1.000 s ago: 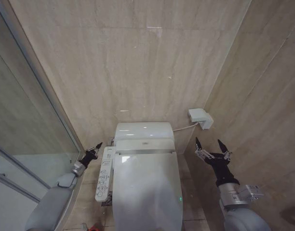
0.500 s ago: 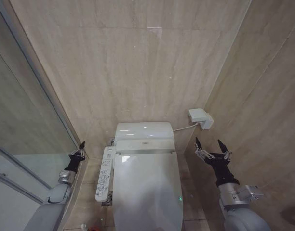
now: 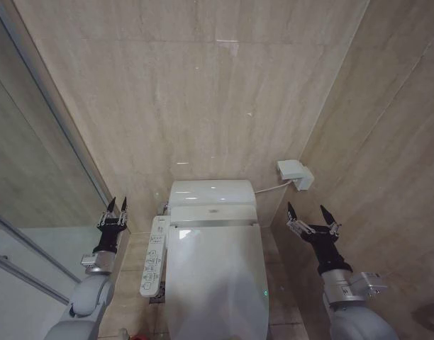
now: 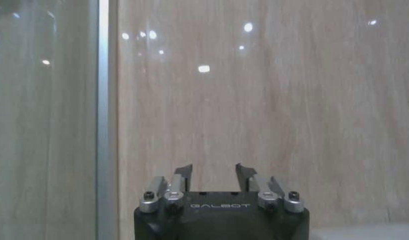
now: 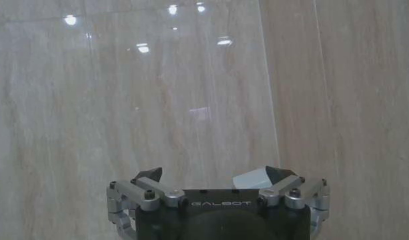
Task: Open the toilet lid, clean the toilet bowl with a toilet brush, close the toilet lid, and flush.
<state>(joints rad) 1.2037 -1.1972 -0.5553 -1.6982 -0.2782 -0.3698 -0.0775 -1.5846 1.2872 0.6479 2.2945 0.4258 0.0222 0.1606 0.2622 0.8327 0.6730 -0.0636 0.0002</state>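
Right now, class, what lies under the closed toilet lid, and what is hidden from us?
The toilet lid is shut flat, covering everything beneath it, so the bowl and any water are hidden. Beside it shows the control panel. Both end effectors, left and right, hang open, apart from it.

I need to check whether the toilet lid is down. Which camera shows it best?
The head view: the toilet lid lies closed, seen from above between the left gripper and right gripper. Both wrist views face the tiled wall, not the lid.
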